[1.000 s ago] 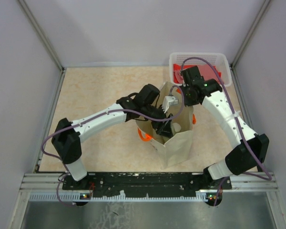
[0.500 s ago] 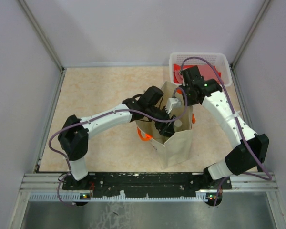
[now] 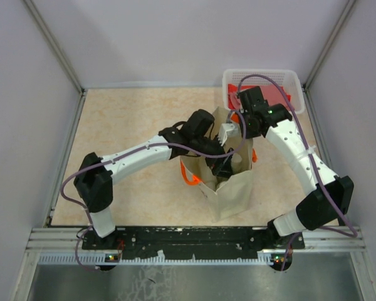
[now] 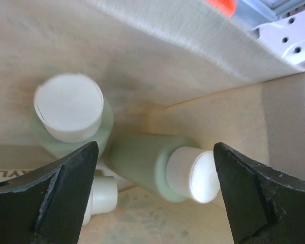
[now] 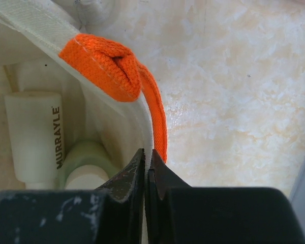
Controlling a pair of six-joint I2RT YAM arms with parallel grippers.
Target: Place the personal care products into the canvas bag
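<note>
The canvas bag (image 3: 233, 195) stands on the worktop (image 3: 131, 119) just ahead of the arm bases, mouth up. My left fingers (image 4: 56, 198) are down inside it, spread wide with nothing between them. Under them lie a sage-green bottle (image 4: 142, 165) on its side, an upright bottle (image 4: 71, 109) against the fabric wall and a small white cap (image 4: 104, 193), so the products I can see are in the bag.

My worry is the lift-out. Spread this wide, a finger or the wrist could snag the fabric and tip the bag, spilling the bottles.

At the far rim my right fingers (image 5: 124, 180) are closed on the bag's edge beside the orange handle (image 5: 109, 63). That pinch looks thin, right at the tips. If it slips, the mouth may fold onto my left arm.

Behind, the white basket (image 3: 263, 74) with its red cloth (image 3: 281, 94) sits near my right wrist, and a careless swing could knock it.
</note>
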